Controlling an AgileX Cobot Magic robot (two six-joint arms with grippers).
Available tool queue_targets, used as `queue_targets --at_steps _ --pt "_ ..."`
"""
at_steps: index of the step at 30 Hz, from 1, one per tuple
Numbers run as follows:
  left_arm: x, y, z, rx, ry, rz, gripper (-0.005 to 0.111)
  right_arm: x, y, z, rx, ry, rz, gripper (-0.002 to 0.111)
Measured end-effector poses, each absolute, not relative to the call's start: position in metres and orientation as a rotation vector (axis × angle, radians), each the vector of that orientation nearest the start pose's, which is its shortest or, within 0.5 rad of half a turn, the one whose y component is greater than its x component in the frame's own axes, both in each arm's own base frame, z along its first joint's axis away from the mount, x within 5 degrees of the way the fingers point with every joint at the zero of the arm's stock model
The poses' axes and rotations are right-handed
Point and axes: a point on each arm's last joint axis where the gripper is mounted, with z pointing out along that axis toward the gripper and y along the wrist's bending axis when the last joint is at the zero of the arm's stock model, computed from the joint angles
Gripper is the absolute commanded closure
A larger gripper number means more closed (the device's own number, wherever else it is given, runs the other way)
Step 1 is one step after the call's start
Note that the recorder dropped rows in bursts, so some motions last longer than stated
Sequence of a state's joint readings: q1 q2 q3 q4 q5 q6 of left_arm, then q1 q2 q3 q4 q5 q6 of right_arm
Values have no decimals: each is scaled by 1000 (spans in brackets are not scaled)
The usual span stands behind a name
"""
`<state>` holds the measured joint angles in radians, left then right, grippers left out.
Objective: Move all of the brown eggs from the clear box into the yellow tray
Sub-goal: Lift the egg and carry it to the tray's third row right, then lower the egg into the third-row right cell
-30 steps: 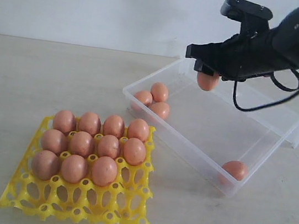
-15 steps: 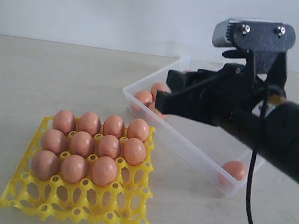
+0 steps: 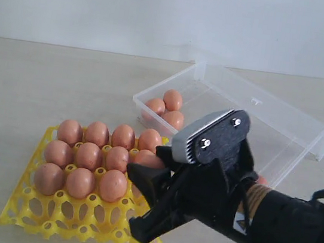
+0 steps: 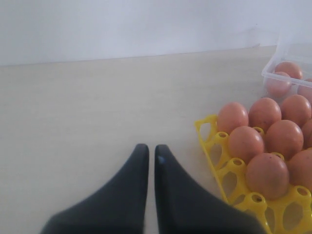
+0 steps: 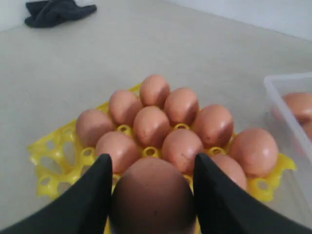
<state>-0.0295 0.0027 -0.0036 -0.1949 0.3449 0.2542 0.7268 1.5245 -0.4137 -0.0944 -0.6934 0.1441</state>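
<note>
The yellow tray (image 3: 76, 218) at the front left holds several brown eggs (image 3: 89, 155) in its back three rows. My right gripper (image 3: 133, 205) hangs over the tray's front right part. It is shut on one brown egg (image 5: 152, 195), which sits between the two black fingers above the tray (image 5: 44, 151). From the exterior view the held egg is hidden by the fingers. The clear box (image 3: 278, 156) behind it has three eggs (image 3: 167, 107) in its far left corner. My left gripper (image 4: 151, 151) is shut and empty over bare table beside the tray's edge (image 4: 214, 146).
The box's clear lid (image 3: 322, 144) lies folded open at its far right side. A sliver of another egg (image 3: 260, 181) shows behind my right arm, in the box's near corner. My right wrist view shows my left gripper's black fingers past the tray.
My right gripper has carried its egg from above the clear box down and leftward to the tray's front right. The eggs in the tray and the box have not moved.
</note>
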Motion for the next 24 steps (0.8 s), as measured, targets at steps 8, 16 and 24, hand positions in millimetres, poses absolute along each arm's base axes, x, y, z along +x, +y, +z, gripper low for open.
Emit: queue_targets --at_steps 8,16,24 --pt "53 -8 184 137 1816 -31 103 198 203 152 -802 1797 720 108" --pt "53 -8 184 137 1816 -31 103 220 206 160 -628 1788 657 108" --pt "53 -8 184 137 1816 -31 103 232 213 135 -638 1881 607 108"
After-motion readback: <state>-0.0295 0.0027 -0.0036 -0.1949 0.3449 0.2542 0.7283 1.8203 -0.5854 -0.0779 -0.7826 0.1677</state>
